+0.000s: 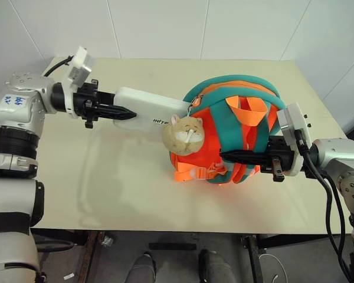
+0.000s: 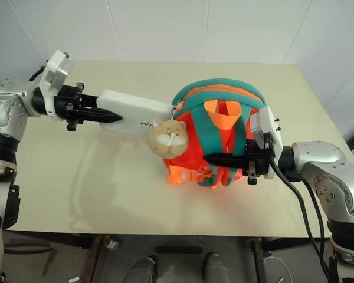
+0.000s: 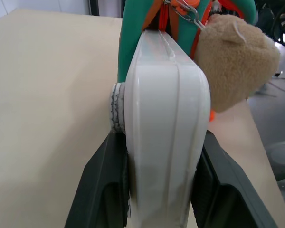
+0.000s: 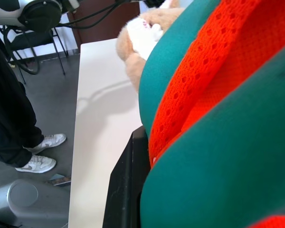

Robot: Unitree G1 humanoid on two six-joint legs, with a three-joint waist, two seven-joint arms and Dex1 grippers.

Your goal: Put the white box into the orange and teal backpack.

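The white box (image 1: 150,106) is held above the table, one end clamped in my left gripper (image 1: 127,112), which is shut on it. In the left wrist view the black fingers (image 3: 102,185) press both flat sides of the box (image 3: 166,133). The box's far end reaches the top opening of the orange and teal backpack (image 1: 236,112), beside its beige plush animal (image 1: 184,134). The backpack stands upright on the table. At its lower right side my right gripper (image 1: 225,155) is shut on the teal and orange fabric (image 4: 218,142).
The beige table (image 1: 106,188) has open room to the left and in front of the backpack. A white wall runs behind the table. In the right wrist view a person (image 4: 9,118) in dark trousers and white shoes stands beyond the table's edge, beside chair legs.
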